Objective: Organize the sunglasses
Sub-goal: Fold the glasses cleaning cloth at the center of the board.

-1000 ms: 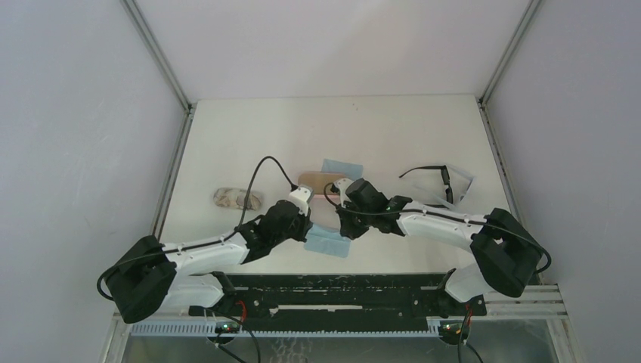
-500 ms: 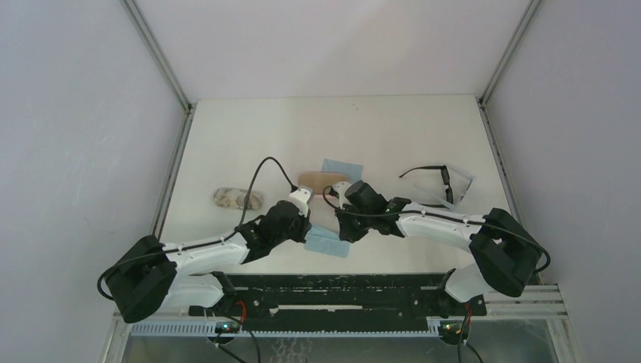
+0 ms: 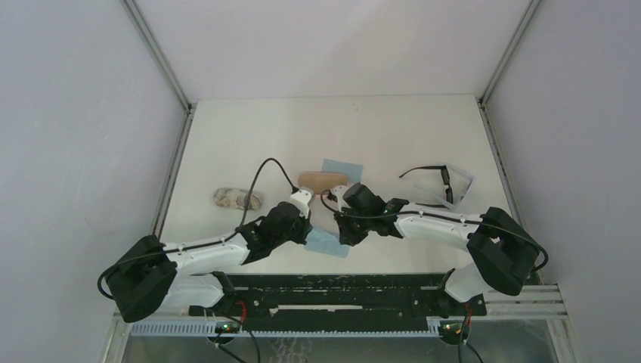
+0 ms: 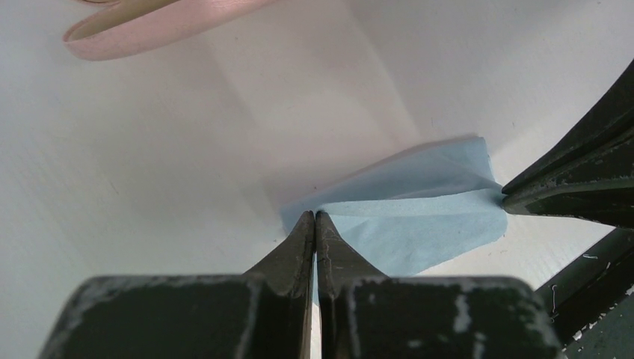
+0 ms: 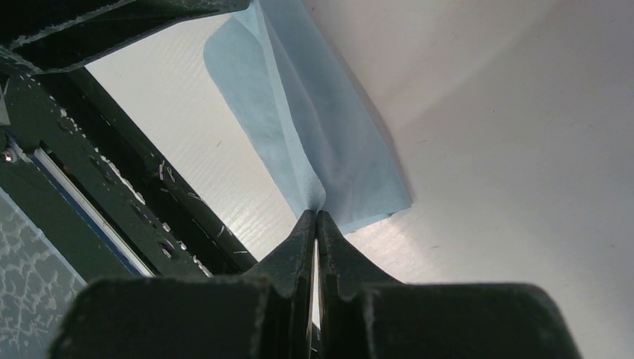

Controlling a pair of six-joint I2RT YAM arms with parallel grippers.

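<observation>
The black-framed sunglasses (image 3: pixel 442 181) lie open at the right of the table, away from both grippers. A light-blue cloth (image 3: pixel 326 243) hangs folded between the two grippers near the table's front edge. My left gripper (image 3: pixel 305 236) is shut on one corner of the cloth (image 4: pixel 419 217). My right gripper (image 3: pixel 346 236) is shut on the opposite corner (image 5: pixel 321 164). The cloth sags in a fold between them, just above the table. The pink case (image 3: pixel 320 181) lies just behind the grippers; its edge shows in the left wrist view (image 4: pixel 149 26).
A second light-blue cloth (image 3: pixel 344 166) lies behind the pink case. A grey-patterned case (image 3: pixel 236 199) lies at the left. The black rail (image 3: pixel 332 291) of the arm bases runs along the near table edge, close below the held cloth.
Both grippers have drawn slightly toward the near edge and closer together, carrying the blue cloth, which now folds more between them. The sunglasses and cases have not moved.
</observation>
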